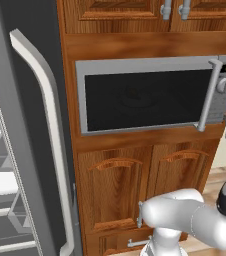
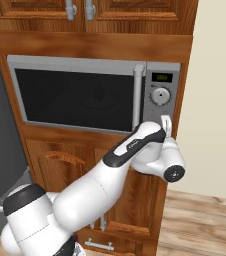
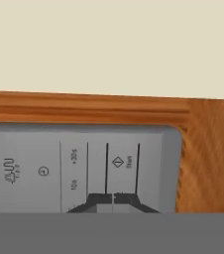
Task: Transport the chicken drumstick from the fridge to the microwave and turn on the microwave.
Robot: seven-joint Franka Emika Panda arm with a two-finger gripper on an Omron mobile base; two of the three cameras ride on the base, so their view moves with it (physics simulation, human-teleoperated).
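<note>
Pressing toward the start button [image 3: 118, 162] on the microwave [image 2: 80, 92] panel with gripper [image 3: 113, 198] fully closed and empty, a blunt tip for pushing. Door shut; chicken drumstick probably inside, hidden behind dark glass. Fridge [image 1: 30, 125] door open alongside.

Closed jaws at microwave [image 3: 84, 163] panel
</note>
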